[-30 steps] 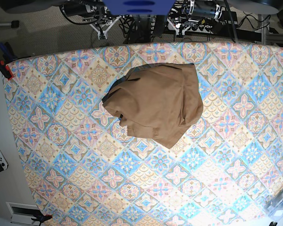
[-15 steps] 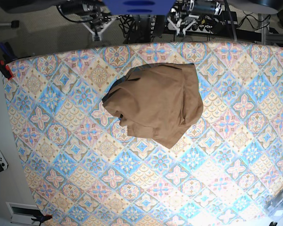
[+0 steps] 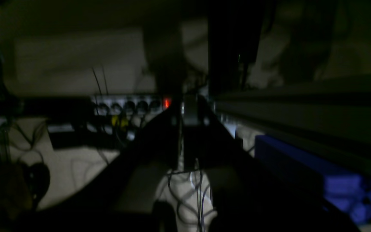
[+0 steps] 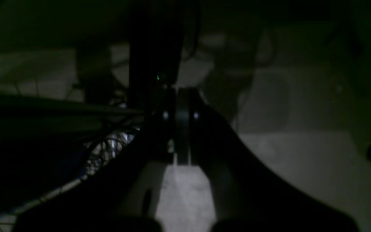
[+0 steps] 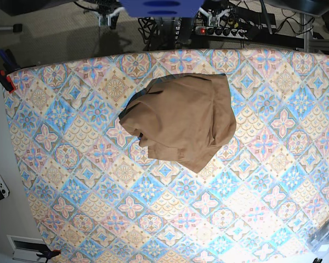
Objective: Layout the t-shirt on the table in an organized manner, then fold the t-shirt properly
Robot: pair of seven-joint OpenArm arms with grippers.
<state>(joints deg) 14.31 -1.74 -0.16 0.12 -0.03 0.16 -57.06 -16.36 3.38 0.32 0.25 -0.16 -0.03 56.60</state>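
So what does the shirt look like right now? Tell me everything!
The shirt is plain tan-brown, soft cloth by the look of it. It lies crumpled in a rumpled heap, not spread flat, with folds and dark creases across it. It sits on the patterned table, toward the far middle. Nothing else touches it; neither gripper is near it.

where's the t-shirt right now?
In the base view the t-shirt lies crumpled on the table, a little above centre near the far edge. Neither wrist view shows it.
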